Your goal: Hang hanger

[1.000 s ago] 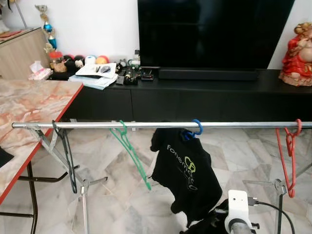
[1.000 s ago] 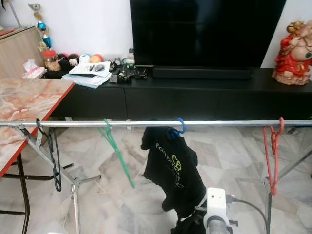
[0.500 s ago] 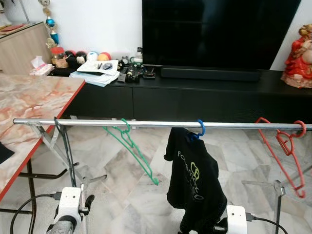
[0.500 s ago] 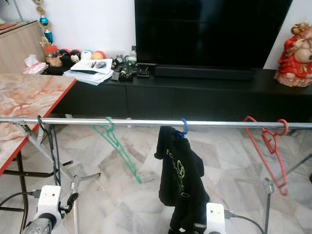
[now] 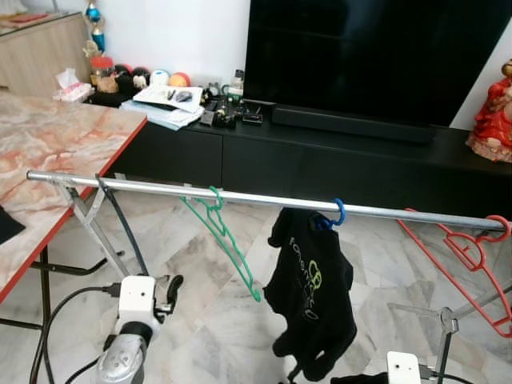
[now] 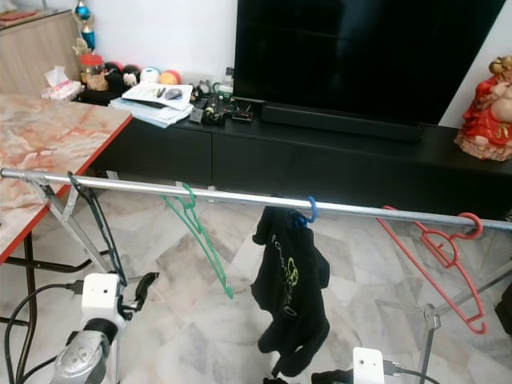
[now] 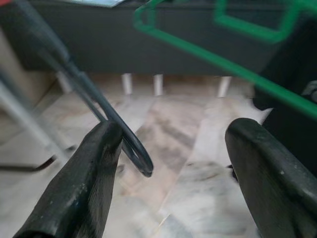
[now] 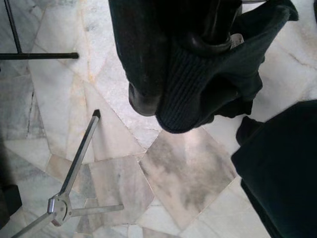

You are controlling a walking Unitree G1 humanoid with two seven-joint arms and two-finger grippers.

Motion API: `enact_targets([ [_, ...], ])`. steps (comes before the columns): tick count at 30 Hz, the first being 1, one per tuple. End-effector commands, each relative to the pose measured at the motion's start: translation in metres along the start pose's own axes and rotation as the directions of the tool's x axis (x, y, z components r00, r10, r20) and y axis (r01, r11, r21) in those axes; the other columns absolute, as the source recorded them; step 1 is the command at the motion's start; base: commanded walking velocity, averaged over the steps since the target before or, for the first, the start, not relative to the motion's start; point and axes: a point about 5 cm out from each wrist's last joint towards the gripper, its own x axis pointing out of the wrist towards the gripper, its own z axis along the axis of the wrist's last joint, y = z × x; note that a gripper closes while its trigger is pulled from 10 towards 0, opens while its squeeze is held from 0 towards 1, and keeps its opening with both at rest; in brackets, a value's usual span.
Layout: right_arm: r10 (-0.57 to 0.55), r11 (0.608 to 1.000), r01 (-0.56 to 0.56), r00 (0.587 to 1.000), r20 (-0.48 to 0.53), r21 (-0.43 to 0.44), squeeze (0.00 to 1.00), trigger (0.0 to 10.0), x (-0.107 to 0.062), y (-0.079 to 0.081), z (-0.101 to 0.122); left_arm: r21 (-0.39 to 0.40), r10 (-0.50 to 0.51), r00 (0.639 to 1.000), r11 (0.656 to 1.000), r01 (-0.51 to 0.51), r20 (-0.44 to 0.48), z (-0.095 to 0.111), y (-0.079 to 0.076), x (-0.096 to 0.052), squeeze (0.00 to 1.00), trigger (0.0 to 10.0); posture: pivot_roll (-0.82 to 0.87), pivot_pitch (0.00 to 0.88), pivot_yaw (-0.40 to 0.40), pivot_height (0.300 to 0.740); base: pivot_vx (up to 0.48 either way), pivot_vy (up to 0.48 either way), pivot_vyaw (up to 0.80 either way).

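Note:
A silver rail (image 5: 264, 198) crosses in front of me. From left to right it carries a black hanger (image 5: 120, 228), a green hanger (image 5: 226, 244), a blue hanger (image 5: 337, 214) with a black T-shirt (image 5: 312, 288) on it, and a red hanger (image 5: 468, 252). My left gripper (image 5: 172, 286) is low beside the black hanger. In the left wrist view this gripper (image 7: 173, 163) is open, and the black hanger's lower bend (image 7: 136, 156) lies just off one finger (image 7: 84, 183). My right gripper (image 8: 178, 74) is under the shirt, shut on its ribbed edge (image 8: 198, 94).
A marble-topped table with a red edge (image 5: 56, 152) stands at my left. Behind the rail run a black TV console (image 5: 368, 164) and a red figurine (image 5: 490, 112). The rack's crossed legs (image 5: 88, 228) and a foot (image 8: 74, 163) rest on the marble floor.
The view has shifted and tilted. My left arm has come up from below to the black hanger. The red hanger has swung out at a slant. The right wrist has sunk lower in view.

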Motion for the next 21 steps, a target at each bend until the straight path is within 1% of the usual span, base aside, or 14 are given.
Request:
enact_targets([
  [1, -0.011, 1.0, 0.011, 1.0, -0.005, 0.005, 0.0, 10.0, 0.0, -0.004, -0.002, 0.022, -0.081, 0.997, 0.996, 0.081, -0.003, 0.009, -0.015, 0.007, 0.0, 10.0, 0.19, 0.0, -0.085, 0.74, 0.0, 0.0, 0.0],
  [3, -0.013, 1.0, 0.013, 1.0, -0.001, 0.027, 0.0, 10.0, 0.0, -0.003, -0.001, 0.039, -0.106, 0.994, 0.994, 0.106, -0.016, 0.012, -0.019, 0.009, 0.0, 10.0, 0.18, 0.0, -0.075, 0.74, 0.0, 0.0, 0.0],
  [4, -0.011, 1.0, 0.011, 1.0, 0.002, 0.029, 0.0, 10.0, 0.0, -0.002, -0.001, 0.073, -0.128, 0.992, 0.989, 0.129, -0.02, 0.014, -0.022, 0.011, 0.0, 10.0, 0.17, 0.0, -0.064, 0.74, 0.0, 0.0, 0.0],
  [5, -0.009, 0.999, 0.009, 1.0, 0.006, 0.033, 0.0, 10.0, 0.0, -0.002, -0.001, 0.131, -0.157, 0.987, 0.978, 0.159, -0.028, 0.016, -0.026, 0.015, 0.0, 10.0, 0.16, 0.0, -0.058, 0.74, 0.0, 0.0, 0.0],
  [6, -0.009, 0.999, 0.009, 1.0, 0.006, 0.033, 0.0, 10.0, 0.0, -0.002, -0.001, 0.131, -0.157, 0.987, 0.978, 0.159, -0.028, 0.016, -0.026, 0.015, 0.0, 10.0, 0.16, 0.0, -0.058, 0.74, 0.0, 0.0, 0.0],
  [8, -0.004, 0.999, 0.004, 1.0, -0.001, 0.049, 0.0, 10.0, -0.001, 0.001, -0.004, 0.193, -0.156, 0.987, 0.968, 0.163, -0.05, 0.014, -0.025, 0.015, 0.0, 10.0, 0.15, 0.0, -0.032, 0.74, 0.0, 0.0, 0.0],
  [12, 0.0, 0.998, 0.001, 1.0, -0.022, 0.064, 0.0, 10.0, -0.003, 0.005, -0.012, 0.199, -0.14, 0.988, 0.968, 0.151, -0.067, 0.012, -0.02, 0.013, 0.0, 10.0, 0.14, 0.0, -0.003, 0.74, 0.0, 0.0, 0.0],
  [17, 0.005, 0.997, -0.001, 0.999, -0.045, 0.081, 0.0, 10.0, -0.007, 0.009, -0.021, 0.208, -0.129, 0.99, 0.968, 0.138, -0.056, 0.016, -0.017, 0.012, 0.0, 10.0, 0.12, 0.0, 0.029, 0.74, 0.0, 0.0, 0.0],
  [21, 0.007, 0.996, -0.003, 0.999, -0.053, 0.084, 0.0, 10.0, -0.008, 0.009, -0.025, 0.211, -0.119, 0.992, 0.969, 0.126, -0.047, 0.018, -0.017, 0.014, 0.0, 10.0, 0.12, 0.0, 0.032, 0.74, 0.0, 0.0, 0.0],
])
